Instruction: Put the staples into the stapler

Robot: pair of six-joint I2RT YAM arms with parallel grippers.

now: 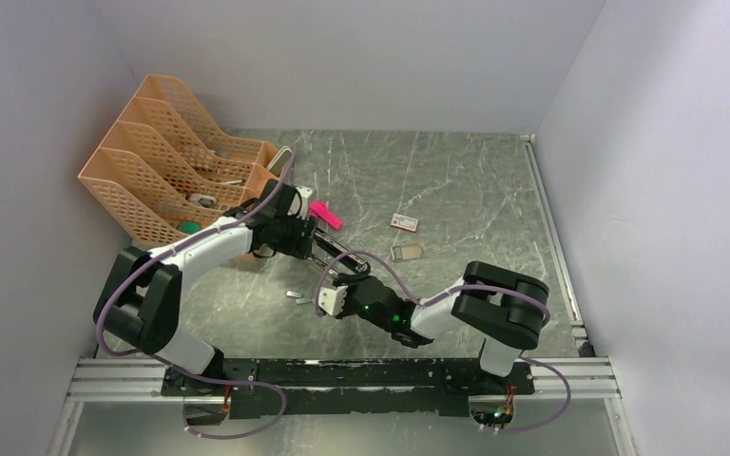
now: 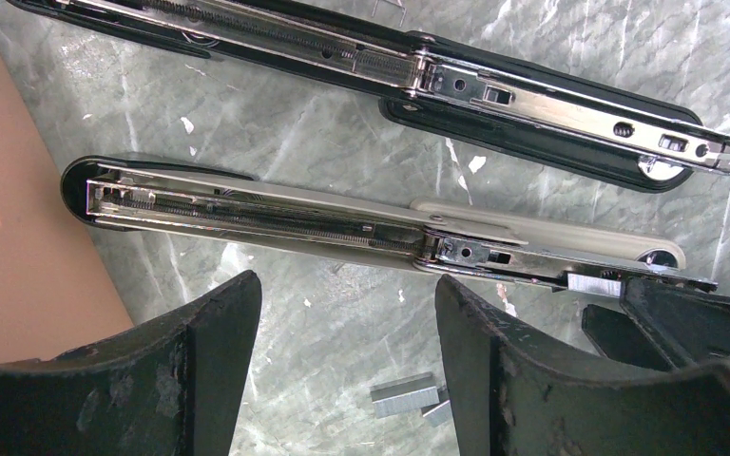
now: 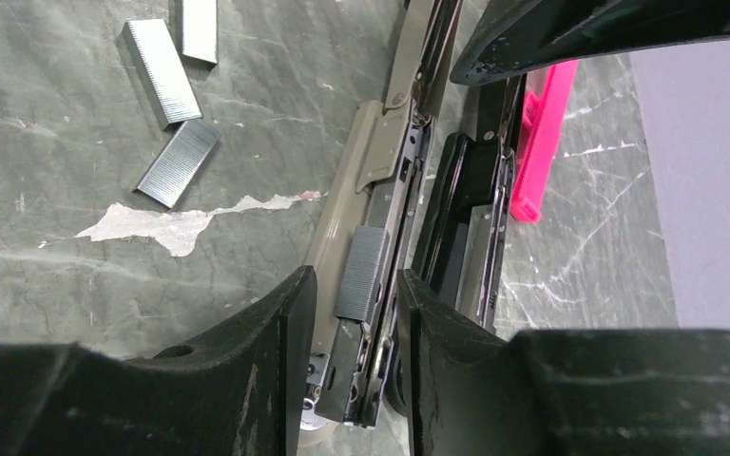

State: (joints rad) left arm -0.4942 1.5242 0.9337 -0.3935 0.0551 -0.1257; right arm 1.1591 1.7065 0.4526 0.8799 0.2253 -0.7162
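In the overhead view, an orange file rack [image 1: 166,157] fills the upper left of the frame, close against the left arm. At centre, the stapler [image 2: 276,223] lies opened flat on the grey marble counter [image 1: 475,180] with its silver rail facing up. A second, black stapler lies parallel just above it in the left wrist view.

The left jaws [image 2: 347,294] hang wide open over the stapler, holding nothing. At the upper left of the right wrist view, loose staple strips [image 3: 166,114] lie on the counter, apart from the stapler. The right jaws [image 3: 354,285] stand narrowed astride the rail, with one strip of staples [image 3: 361,261] sitting on the rail between them. We cannot tell whether they pinch it.

A pink plastic piece [image 3: 537,142] lies just behind the staplers. Further right overhead, a small white box [image 1: 404,222] and a shallow tray [image 1: 407,252] sit with open counter around them. The right wrist view cuts off the far end of the stapler. Pale walls [image 1: 361,66] close in the counter on three sides.
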